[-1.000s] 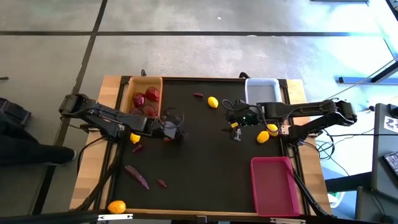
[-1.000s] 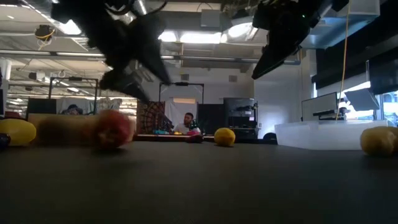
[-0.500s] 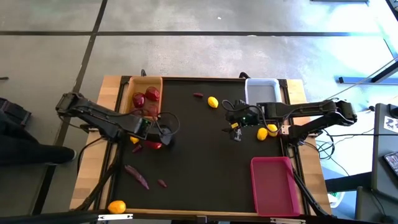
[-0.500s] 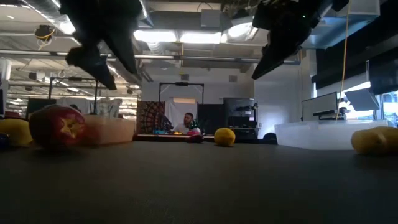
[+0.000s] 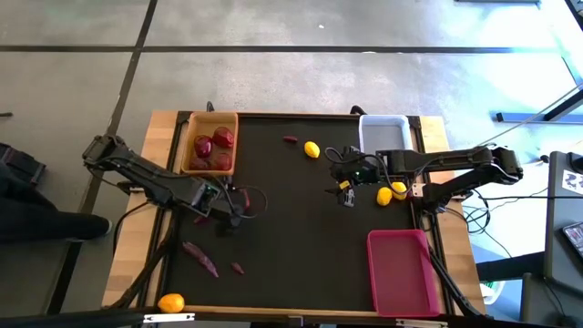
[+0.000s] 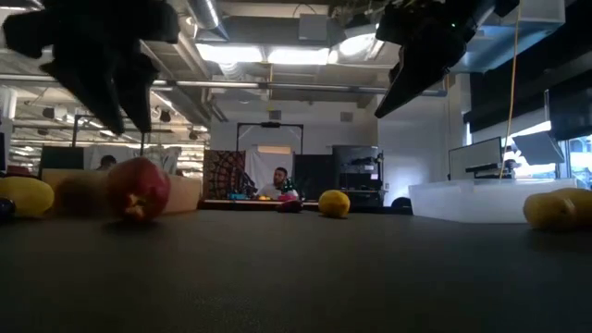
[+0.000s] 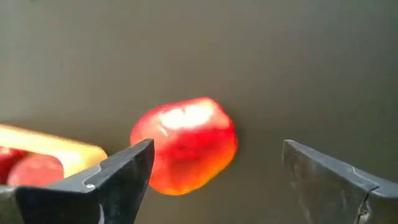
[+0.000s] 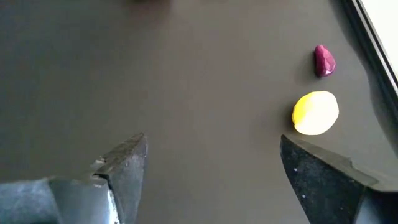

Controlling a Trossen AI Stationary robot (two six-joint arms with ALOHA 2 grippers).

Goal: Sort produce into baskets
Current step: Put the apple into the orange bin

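My left gripper (image 5: 233, 206) is open and hangs just above the black mat, left of centre. A dark red round fruit (image 7: 184, 145) lies loose on the mat ahead of its fingers (image 7: 124, 174), between them but not held. In the low view the fruit (image 6: 137, 188) rests on the mat below the gripper (image 6: 102, 65). The tan wooden basket (image 5: 189, 138) at the back left holds several red fruits. My right gripper (image 5: 351, 179) is open and empty, above the mat right of centre. A yellow fruit (image 8: 315, 112) and a purple-red piece (image 8: 324, 60) lie ahead of it.
The white basket (image 5: 383, 123) stands at the back right and the magenta basket (image 5: 401, 273) at the front right. Two yellow fruits (image 5: 392, 194) lie by the right arm. An orange fruit (image 5: 171, 302) and purple-red pieces (image 5: 200, 258) lie at the front left.
My left gripper has drawn back to the left and toward the front. The red fruit has rolled about on the mat and is not held. The right arm has not moved.
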